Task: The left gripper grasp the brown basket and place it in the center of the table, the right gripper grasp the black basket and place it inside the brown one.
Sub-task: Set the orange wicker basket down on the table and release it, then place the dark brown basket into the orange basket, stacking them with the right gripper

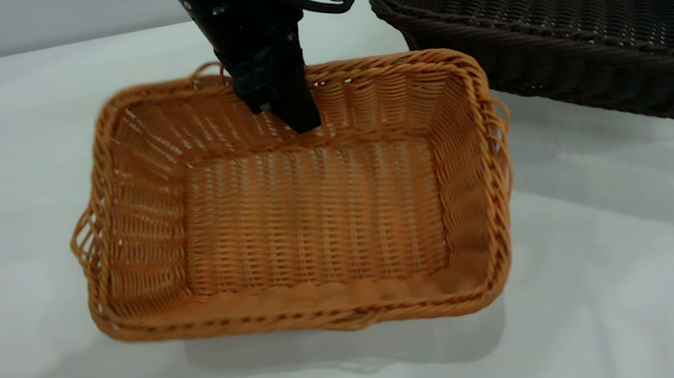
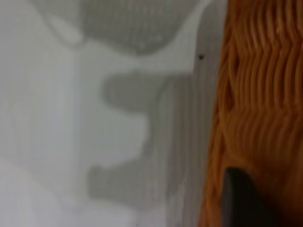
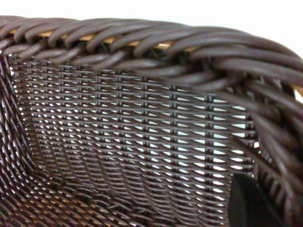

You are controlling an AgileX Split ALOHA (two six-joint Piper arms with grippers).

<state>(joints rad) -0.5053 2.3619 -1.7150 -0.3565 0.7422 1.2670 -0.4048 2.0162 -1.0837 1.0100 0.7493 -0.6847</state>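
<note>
The table (image 1: 4,203), a wide pale grey-white top, carried both baskets. The brown basket (image 1: 315,220) sat near its middle in the exterior view, tilted, its near edge low and a shadow spread under it, so it may have been partly lifted at the far wall. The black basket (image 1: 590,23) was close by the brown one's far right corner, its rim running out of view, and its shadow suggested it too was raised or tipped.

Both are open woven wicker, and I judged them light and fairly stiff but springy, with a rough braided rim that should not slip. The rim or a wall just below it looked the best hold; the small loop handles seemed too thin and floppy to steer by.

The left gripper (image 1: 285,105) came down over the far wall of the brown basket, one dark finger showing inside against the weave. In the left wrist view a dark finger (image 2: 244,201) lay against the orange wicker with bare table beside it. It appeared to be letting go of that wall, the jaws opening.

The right gripper itself was out of the exterior view. Its wrist view looked into the black basket under the braided rim, with one dark fingertip (image 3: 251,203) at the edge. It was most likely closed on the rim.
</note>
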